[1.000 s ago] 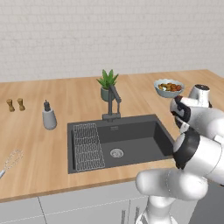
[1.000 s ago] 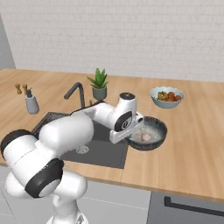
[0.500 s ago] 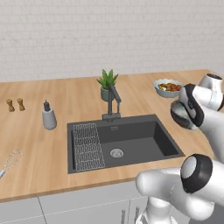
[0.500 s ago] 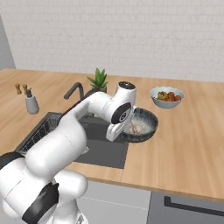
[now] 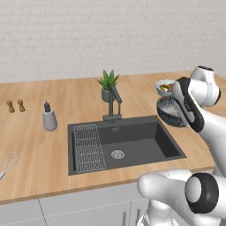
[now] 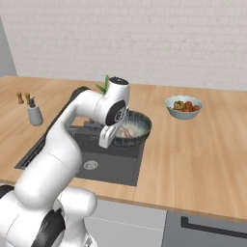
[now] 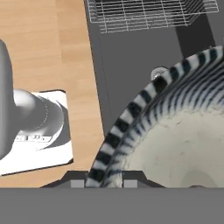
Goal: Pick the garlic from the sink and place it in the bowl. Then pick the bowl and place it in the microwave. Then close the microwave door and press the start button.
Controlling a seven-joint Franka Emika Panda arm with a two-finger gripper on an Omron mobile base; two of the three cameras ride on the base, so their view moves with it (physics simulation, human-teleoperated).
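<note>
the white arm's gripper (image 7: 100, 183) is clamped on the rim of the bowl (image 6: 130, 129), holding it in the air over the right edge of the sink (image 5: 132, 141). the garlic (image 6: 126, 130) lies inside the bowl. this looks like the carrying step; next the bowl must travel level to the microwave, without tipping.

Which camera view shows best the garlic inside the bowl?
The right base view: the garlic lies as a pale lump inside the lifted bowl, beside the arm. The left base view shows the bowl only from the side, partly behind the arm. The hand view shows its striped rim and pale inside.
</note>
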